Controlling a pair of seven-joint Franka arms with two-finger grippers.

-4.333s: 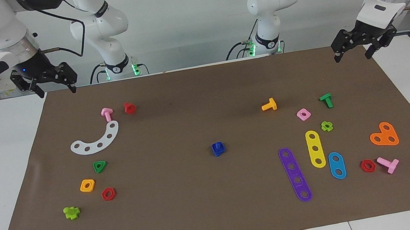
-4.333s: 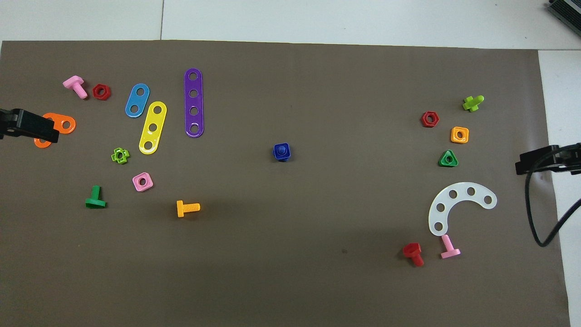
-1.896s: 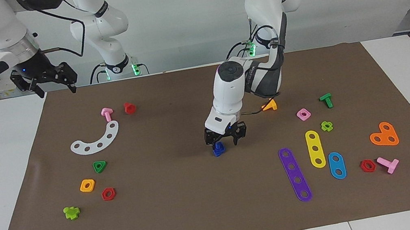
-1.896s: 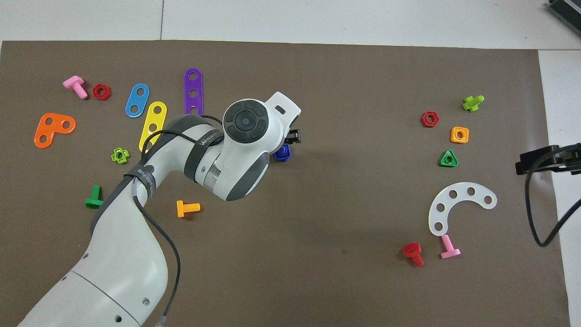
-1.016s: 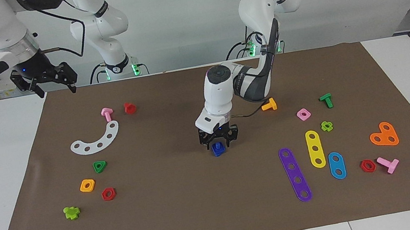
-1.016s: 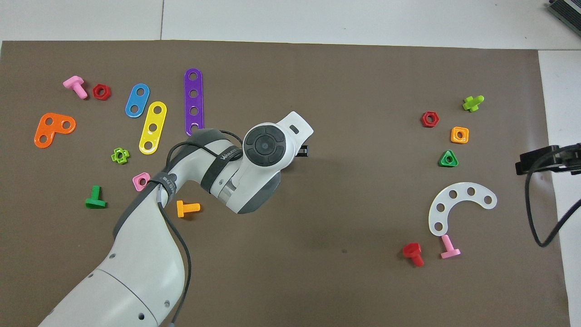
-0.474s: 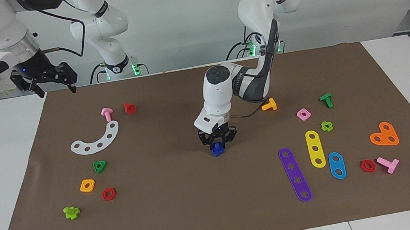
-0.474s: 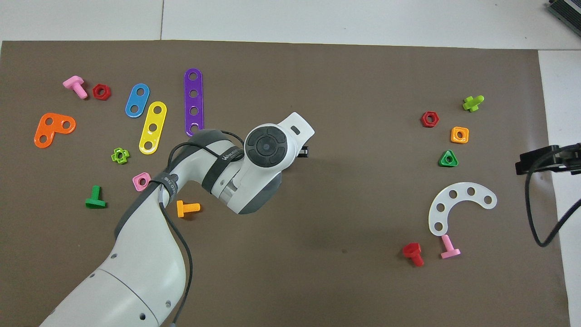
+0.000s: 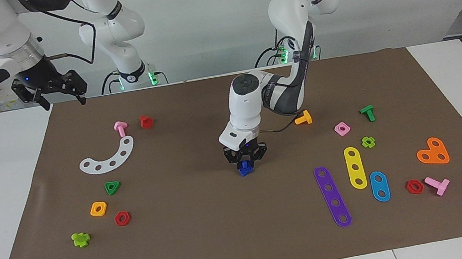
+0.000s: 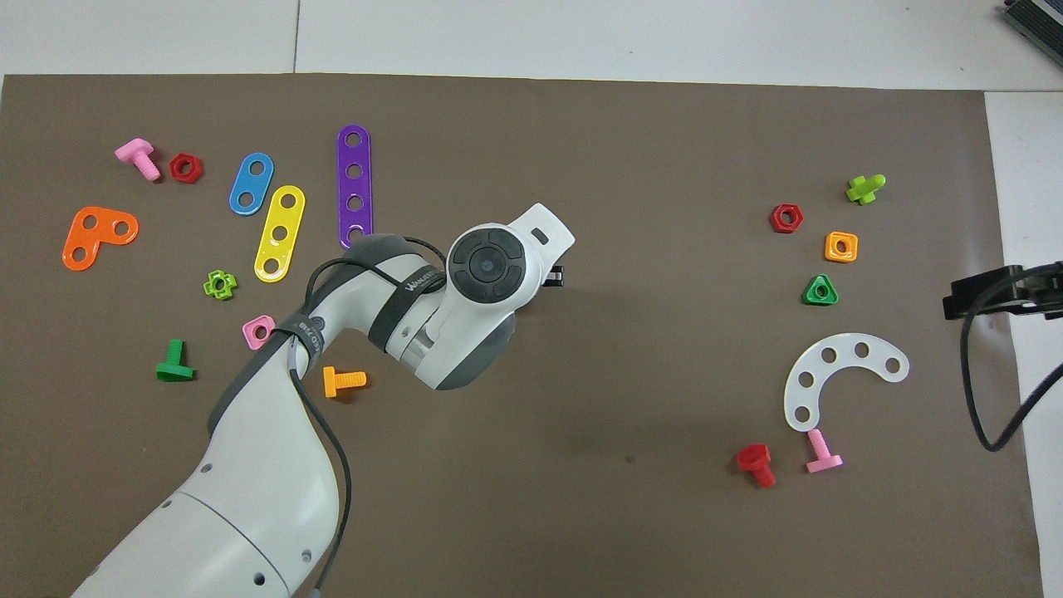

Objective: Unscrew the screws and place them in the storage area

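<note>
Left gripper (image 9: 245, 160) down on the blue screw (image 9: 245, 168) mid-tabletop (image 9: 231, 250), fingers narrow around its top, likely to twist it out of its nut; right gripper (image 9: 52, 90) waiting wide over the mat's right edge.

From overhead, the left arm's wrist hides the blue bolt (image 9: 245, 167) and nearly all of the left gripper (image 9: 245, 158). The right gripper (image 10: 996, 295) is cut by the frame edge.
</note>
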